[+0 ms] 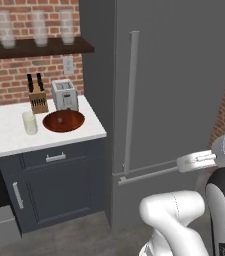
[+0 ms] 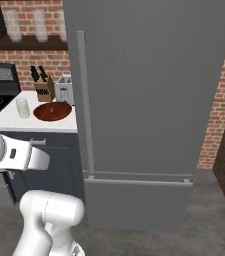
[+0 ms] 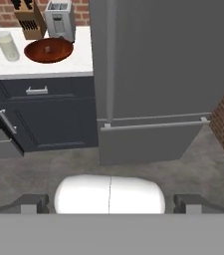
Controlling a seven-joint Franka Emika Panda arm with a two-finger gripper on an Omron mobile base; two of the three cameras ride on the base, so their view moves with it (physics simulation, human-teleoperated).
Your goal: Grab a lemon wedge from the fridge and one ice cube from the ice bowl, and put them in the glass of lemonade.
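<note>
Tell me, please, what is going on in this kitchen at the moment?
The robot arm faces the closed fridge, and its gripper is open and holds nothing. The long vertical handle has not been touched yet. On the white counter to the left, the reddish-brown ice bowl sits beside the glass of lemonade, in front of a toaster and a knife block. No lemon wedge has been fetched so far.

three frosted glasses [image 1: 39,27], one toaster [image 1: 64,94]
</note>
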